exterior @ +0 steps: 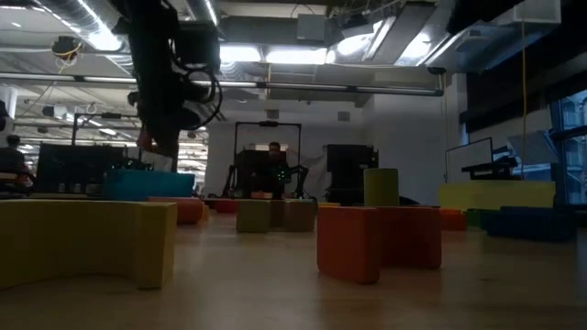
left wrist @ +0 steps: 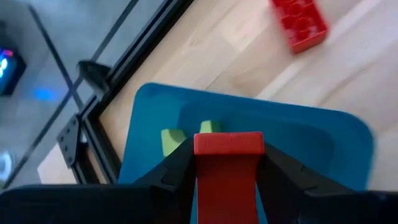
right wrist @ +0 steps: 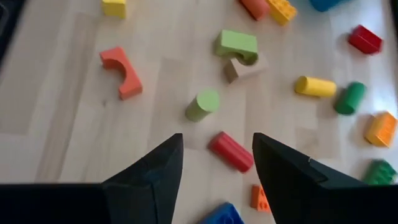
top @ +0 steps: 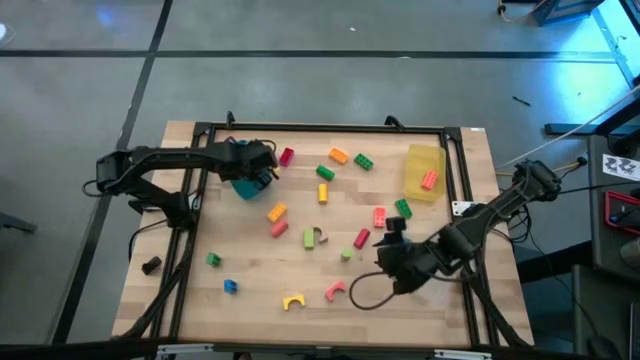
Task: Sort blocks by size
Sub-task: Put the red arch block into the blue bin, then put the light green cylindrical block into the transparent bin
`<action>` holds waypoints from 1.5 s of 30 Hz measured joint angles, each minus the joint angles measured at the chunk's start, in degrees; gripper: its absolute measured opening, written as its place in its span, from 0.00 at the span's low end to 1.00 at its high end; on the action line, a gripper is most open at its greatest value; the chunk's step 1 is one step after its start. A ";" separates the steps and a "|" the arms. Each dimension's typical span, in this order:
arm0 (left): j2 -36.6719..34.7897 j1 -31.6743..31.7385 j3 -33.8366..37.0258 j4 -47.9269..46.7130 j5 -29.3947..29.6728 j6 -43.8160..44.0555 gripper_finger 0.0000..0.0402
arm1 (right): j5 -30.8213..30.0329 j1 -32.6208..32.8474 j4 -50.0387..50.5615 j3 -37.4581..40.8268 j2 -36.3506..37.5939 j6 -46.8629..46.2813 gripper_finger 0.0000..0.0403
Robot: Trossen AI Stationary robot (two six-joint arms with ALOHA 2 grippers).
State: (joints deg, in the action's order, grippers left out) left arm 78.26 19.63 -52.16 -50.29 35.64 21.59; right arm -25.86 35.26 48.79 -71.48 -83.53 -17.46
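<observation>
1. While the left gripper (left wrist: 227, 180) is held over the teal tray (left wrist: 311, 143) at the table's (top: 250, 290) far left, a red block (left wrist: 227, 171) is clamped between its fingers.
2. One green block is seen inside that tray.
3. Right gripper (right wrist: 214, 165): parted, empty, above a red cylinder (right wrist: 231, 151) among scattered blocks (top: 320, 215).
4. One orange block (top: 429, 180) is lodged in the yellow tray (top: 415, 160).

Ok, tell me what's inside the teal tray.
In the teal tray a green block shows, partly hidden. The left tool, holding a red block above it, covers the tray's middle, so anything else there can't be seen.
</observation>
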 joint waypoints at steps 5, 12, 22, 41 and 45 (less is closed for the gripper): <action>0.00 2.57 2.25 -0.10 -0.29 4.87 0.37 | 6.33 -3.71 -4.82 0.00 0.00 6.96 0.48; 0.00 4.11 2.95 0.44 -1.13 7.13 0.51 | 10.86 -8.06 -7.33 0.00 -0.85 13.81 0.48; 0.00 4.01 2.95 5.56 -4.32 6.99 0.52 | 17.06 -10.67 -9.73 0.02 -10.89 26.42 0.48; 0.00 3.98 2.95 7.75 -5.48 6.95 0.51 | 28.01 -20.74 -14.76 0.00 -17.21 31.70 0.48; 0.00 3.98 2.95 7.74 -5.48 6.95 0.51 | 32.51 -21.12 -14.63 0.02 -18.98 31.70 0.48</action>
State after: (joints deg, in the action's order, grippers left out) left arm 78.26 23.62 -49.21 -42.56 30.15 28.53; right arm 6.65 14.14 34.16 -71.46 -102.51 14.24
